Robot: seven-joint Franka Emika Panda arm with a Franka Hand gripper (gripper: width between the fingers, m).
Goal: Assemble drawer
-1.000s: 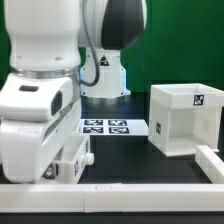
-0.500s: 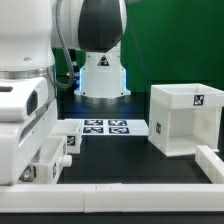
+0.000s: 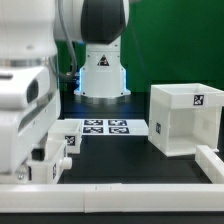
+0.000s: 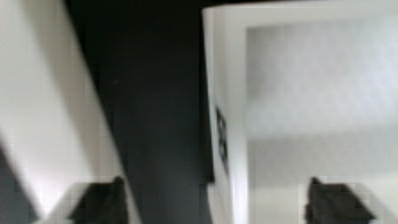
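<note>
The large white drawer casing (image 3: 185, 118) stands on the exterior view's right, with a tag on its top rim. A smaller white tray (image 3: 72, 131) with a tag lies at the left, mostly hidden behind my arm (image 3: 30, 120). In the wrist view my gripper (image 4: 217, 203) is open. Its two dark fingertips (image 4: 98, 200) stand far apart on either side of the tray's white wall (image 4: 222, 90), with the tray's pale inside (image 4: 320, 100) to one side. The fingertips show below the arm in the exterior view. A second small white tray with a tag shows at the left, next to the first.
The marker board (image 3: 107, 127) lies flat on the black table between the tray and the casing. A white rail (image 3: 140, 192) runs along the front edge and turns up at the right (image 3: 212, 160). The robot base (image 3: 100, 70) stands behind.
My arm has shifted toward the exterior view's left over the left tray, uncovering the robot base and more of the marker board. The casing has not moved.
</note>
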